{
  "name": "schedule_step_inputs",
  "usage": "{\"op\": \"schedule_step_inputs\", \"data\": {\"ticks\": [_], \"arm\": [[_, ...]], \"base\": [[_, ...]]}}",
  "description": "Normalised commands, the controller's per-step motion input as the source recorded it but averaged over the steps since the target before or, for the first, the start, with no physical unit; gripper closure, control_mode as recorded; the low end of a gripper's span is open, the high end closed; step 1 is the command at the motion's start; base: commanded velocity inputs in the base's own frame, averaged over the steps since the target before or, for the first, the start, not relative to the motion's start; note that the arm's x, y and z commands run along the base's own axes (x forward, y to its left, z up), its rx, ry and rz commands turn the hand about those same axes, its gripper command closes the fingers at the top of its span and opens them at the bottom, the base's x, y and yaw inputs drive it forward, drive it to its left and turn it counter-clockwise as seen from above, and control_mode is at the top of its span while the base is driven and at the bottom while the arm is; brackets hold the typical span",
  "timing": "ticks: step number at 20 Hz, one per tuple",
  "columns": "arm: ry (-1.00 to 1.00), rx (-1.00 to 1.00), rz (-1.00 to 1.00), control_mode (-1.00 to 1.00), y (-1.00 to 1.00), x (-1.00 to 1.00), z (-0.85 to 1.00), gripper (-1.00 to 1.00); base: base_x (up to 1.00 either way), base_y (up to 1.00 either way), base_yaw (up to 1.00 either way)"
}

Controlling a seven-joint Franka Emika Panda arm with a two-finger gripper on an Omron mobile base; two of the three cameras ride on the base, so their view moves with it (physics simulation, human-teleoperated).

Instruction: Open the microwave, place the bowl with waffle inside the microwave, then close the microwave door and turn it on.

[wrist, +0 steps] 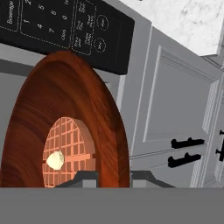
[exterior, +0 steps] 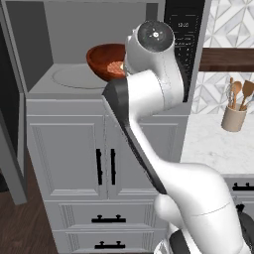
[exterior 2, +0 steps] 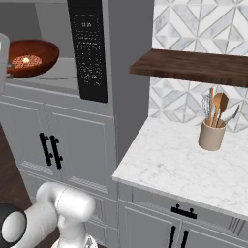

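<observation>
The microwave (exterior: 99,54) is the reference point; it sits built into a grey cabinet column, with its cavity exposed and its round glass plate (exterior: 74,77) lying on the cavity floor. The door (exterior: 12,144) stands swung out at the left of the microwave, seen edge-on in the left base view. The black keypad panel (exterior 2: 88,51) runs down the right side of the microwave front, with a small display at its top.

The bowl (exterior 2: 30,57) is reddish-brown and glossy; it is at the mouth of the microwave cavity, over the right part of the glass plate and just left of the keypad panel; it is tilted, with its open side turned outward. The round waffle (wrist: 65,151) lies in the bottom of the bowl, with a small pale lump on it.

The claw (wrist: 113,177) is clamped on the bowl's rim; in the hand view one fingertip (wrist: 83,177) lies inside the rim and the other outside it. The white arm (exterior: 149,89) reaches up in front of the microwave's right half.

To the right of the microwave a marble tabletop (exterior 2: 179,164) carries a beige cup (exterior 2: 211,135) holding wooden spoons; a dark wooden shelf (exterior 2: 193,65) hangs on the tiled wall above it. Below the microwave are cabinet doors (exterior: 69,149) with black handles.
</observation>
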Motion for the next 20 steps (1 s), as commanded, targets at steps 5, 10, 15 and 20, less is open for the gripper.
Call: {"op": "schedule_step_inputs", "data": {"ticks": [5, 10, 15, 20], "arm": [[0.00, 0.00, 0.00, -1.00, 0.00, 0.57, -0.01, 1.00], [0.00, 0.00, 0.00, -1.00, 0.00, 0.52, -0.13, 1.00], [0.00, -0.02, -0.02, -1.00, 0.02, 0.47, -0.16, 1.00], [0.00, -0.07, -0.03, -1.00, 0.13, 0.48, -0.18, 1.00]], "base": [[0.00, 0.00, 0.00], [0.00, 0.00, 0.00], [0.00, 0.00, 0.00], [0.00, 0.00, 0.00]]}}
